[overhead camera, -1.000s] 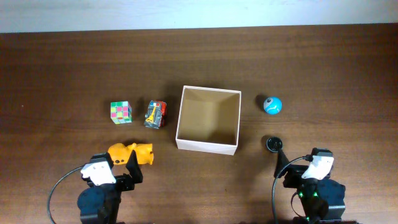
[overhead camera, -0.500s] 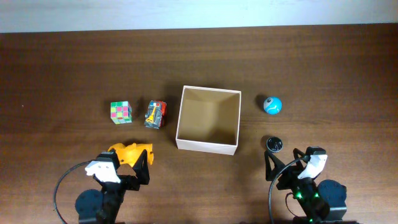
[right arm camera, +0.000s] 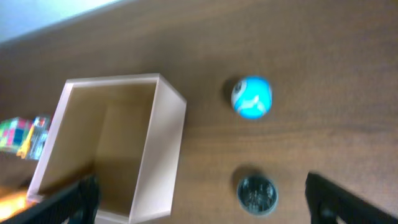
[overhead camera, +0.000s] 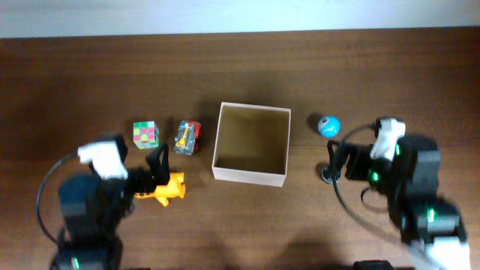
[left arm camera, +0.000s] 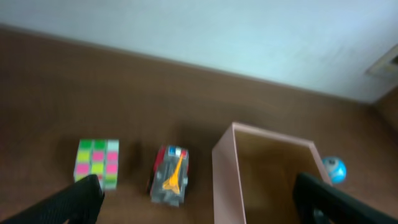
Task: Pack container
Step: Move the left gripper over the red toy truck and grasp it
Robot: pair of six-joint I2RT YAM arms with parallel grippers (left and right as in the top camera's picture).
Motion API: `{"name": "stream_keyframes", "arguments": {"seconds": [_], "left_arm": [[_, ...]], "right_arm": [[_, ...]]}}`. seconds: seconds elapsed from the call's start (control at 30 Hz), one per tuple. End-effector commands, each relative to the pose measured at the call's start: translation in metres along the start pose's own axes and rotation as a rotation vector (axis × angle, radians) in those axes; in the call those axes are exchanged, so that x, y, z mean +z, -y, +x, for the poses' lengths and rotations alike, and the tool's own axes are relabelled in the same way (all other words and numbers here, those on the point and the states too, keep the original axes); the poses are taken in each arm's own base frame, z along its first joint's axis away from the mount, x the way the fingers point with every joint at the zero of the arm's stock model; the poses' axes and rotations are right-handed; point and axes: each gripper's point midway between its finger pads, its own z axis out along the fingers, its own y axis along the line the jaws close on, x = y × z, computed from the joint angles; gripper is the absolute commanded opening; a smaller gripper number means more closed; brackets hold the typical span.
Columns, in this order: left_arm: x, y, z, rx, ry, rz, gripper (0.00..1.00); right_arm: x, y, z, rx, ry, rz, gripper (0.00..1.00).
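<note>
Left hand, right hand both gaped, empty. Left should straddle orange plastic toy squarely before closing.

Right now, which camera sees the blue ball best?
The right wrist view: the blue ball is whole and biggest there. Overhead shows it small beside the container. Left wrist catches it blurry past the container.

We are looking at the container, a square, shallow cardboard box sitting upright and open-topped at the middle of the table, white outside, tan-brown inside, empty.
</note>
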Motion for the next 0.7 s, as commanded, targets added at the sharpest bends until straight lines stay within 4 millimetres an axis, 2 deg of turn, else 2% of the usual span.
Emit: {"name": "stream_keyframes", "arguments": {"seconds": [0.0,0.13,0.2,0.3,0.43,0.53,0.6,0.67], "left_arm": [[0.03,0.006,-0.033,0.002,-0.142,0.003,0.99],[0.061,0.008,-0.046,0.035,-0.313,0.031,0.99],[0.081,0.003,-0.05,0.022,-0.356,0.028,0.99],[0.108,-0.012,-0.047,0.013,-0.404,-0.011,0.99],[0.134,-0.045,-0.02,0.001,-0.499,-0.129,0.99],[0.146,-0.075,0.009,0.0,-0.598,-0.247,0.99],[0.152,-0.079,0.022,-0.012,-0.64,-0.246,0.99],[0.16,-0.071,0.033,-0.03,-0.669,-0.196,0.99]], "right_arm": [[0.01,-0.002,-0.051,0.005,-0.042,0.046,0.99],[0.023,-0.008,-0.083,0.033,-0.097,0.029,0.99],[0.03,-0.009,-0.09,0.04,-0.122,0.022,0.99],[0.042,-0.001,-0.089,0.036,-0.153,0.036,0.99],[0.053,0.019,-0.076,0.093,-0.224,0.077,0.99],[0.055,0.041,-0.063,0.172,-0.287,0.127,0.99],[0.055,0.056,-0.056,0.211,-0.323,0.161,0.99],[0.054,0.071,-0.049,0.245,-0.351,0.199,0.99]]}}
